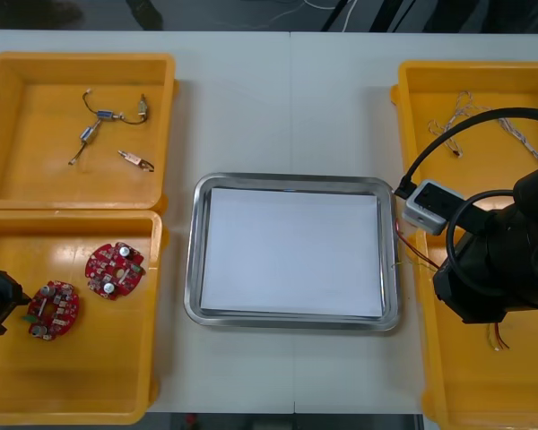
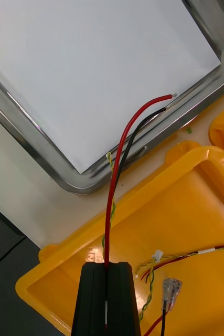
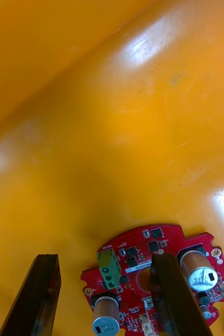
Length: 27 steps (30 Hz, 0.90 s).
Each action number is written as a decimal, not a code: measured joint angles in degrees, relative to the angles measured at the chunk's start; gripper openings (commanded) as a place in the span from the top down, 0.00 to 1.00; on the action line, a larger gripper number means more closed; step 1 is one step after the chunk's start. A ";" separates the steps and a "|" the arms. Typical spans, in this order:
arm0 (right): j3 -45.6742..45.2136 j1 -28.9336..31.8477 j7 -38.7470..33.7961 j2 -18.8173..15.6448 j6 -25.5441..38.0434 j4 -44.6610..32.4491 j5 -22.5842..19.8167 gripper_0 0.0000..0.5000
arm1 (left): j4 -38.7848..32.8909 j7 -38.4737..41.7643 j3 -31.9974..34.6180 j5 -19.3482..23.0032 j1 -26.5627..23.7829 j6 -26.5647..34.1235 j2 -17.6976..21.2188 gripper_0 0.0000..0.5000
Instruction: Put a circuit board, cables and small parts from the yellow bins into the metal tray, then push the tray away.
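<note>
The right gripper (image 2: 106,265) is held above the near right bin (image 2: 195,210), just beside the tray (image 2: 43,142). Its fingers are pressed together, and a red and black cable (image 2: 117,173) is pinched between them. The cable is held up in the air, and its far ends are seen at the tray's rim. More cables (image 2: 151,278) are seen lying in the bin below.

The left gripper (image 3: 104,257) is held low in the near left bin (image 3: 117,131). Its fingers are spread wide. One finger is seen over a red board (image 3: 138,241). A second board (image 1: 114,269) is seen near it. Small parts (image 1: 108,121) are seen in the far left bin (image 1: 18,90). The tray is set on the tabletop (image 1: 251,98) between the bins.
</note>
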 measured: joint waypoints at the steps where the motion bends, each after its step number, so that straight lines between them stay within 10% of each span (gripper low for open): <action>1: 0.00 0.00 -0.43 0.00 0.00 0.00 0.02 1.00 | 0.01 0.00 -0.04 -0.16 0.00 -0.01 -0.11 0.00; 24: 0.00 0.00 -0.52 0.03 0.00 0.00 1.71 1.00 | 1.69 0.00 -2.38 -2.42 0.04 -1.63 -1.41 0.02; 25: 0.00 0.00 -0.52 0.03 0.00 0.00 1.71 1.00 | 1.70 0.00 -2.38 -2.45 0.04 -1.66 -1.46 0.12; 26: 0.00 0.00 -0.52 0.03 0.00 0.00 1.71 1.00 | 1.70 0.00 -2.38 -2.48 0.04 -1.70 -1.51 0.43; 27: 0.00 0.00 -0.52 0.03 0.00 0.00 1.71 1.00 | 1.70 0.00 -2.38 -2.50 0.04 -1.75 -1.53 0.93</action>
